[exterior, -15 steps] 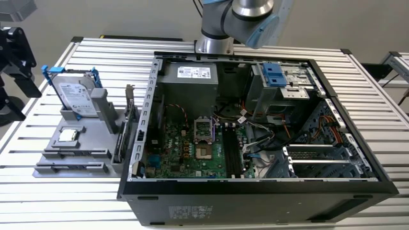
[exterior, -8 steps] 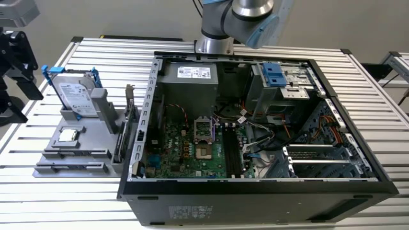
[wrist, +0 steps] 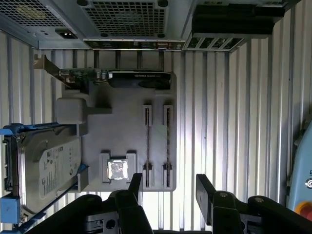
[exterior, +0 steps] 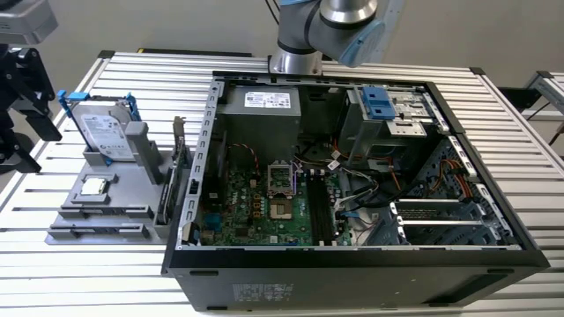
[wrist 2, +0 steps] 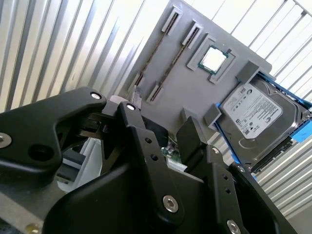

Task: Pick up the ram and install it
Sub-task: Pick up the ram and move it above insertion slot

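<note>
**Grey holder, two sticks on edge, my jaws wide above them**

Grey plastic holder (wrist: 112,126) sits on the slatted table (wrist: 204,122). The ram (wrist: 168,141) stands on its edge in one of the holder's two narrow slots, and a second stick (wrist: 147,141) stands just beside it in the other. My gripper (wrist: 170,187) is spread wide and holds nothing; it hangs above the holder, apart from it.

In the first wrist view the ram's line, carried on, runs into the gap between my fingers (wrist: 135,187). The second stick points at the gap too. The ram's long axis runs along the table's slats, and my fingers are set apart across that axis, so I judge they face its two flat sides rather than its ends. The gap appears to sit off the end of the stick nearest the processor chip (wrist: 118,169), not over its middle.

The hard drive (wrist: 46,165) leans beyond the chip, on the side away from the ram. The upright card (wrist: 139,78) stands on the holder, at its edge nearest the open computer case (exterior: 352,271), which lies to the exterior view's right of the holder. The ram is not yet lifted.
</note>
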Robot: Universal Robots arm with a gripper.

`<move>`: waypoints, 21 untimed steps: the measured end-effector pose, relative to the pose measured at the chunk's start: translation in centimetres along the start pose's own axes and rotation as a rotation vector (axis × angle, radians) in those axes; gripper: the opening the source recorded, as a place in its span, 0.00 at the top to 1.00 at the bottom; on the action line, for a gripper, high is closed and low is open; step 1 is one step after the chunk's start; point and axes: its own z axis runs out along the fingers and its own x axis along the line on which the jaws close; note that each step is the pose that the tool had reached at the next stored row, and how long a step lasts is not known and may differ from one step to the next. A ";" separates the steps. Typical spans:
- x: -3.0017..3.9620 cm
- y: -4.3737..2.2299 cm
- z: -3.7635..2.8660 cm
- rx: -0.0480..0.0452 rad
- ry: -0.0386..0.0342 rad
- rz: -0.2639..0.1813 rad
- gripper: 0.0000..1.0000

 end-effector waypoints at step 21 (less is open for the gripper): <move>0.03 -0.04 1.52 0.0052 -0.0002 0.000 0.00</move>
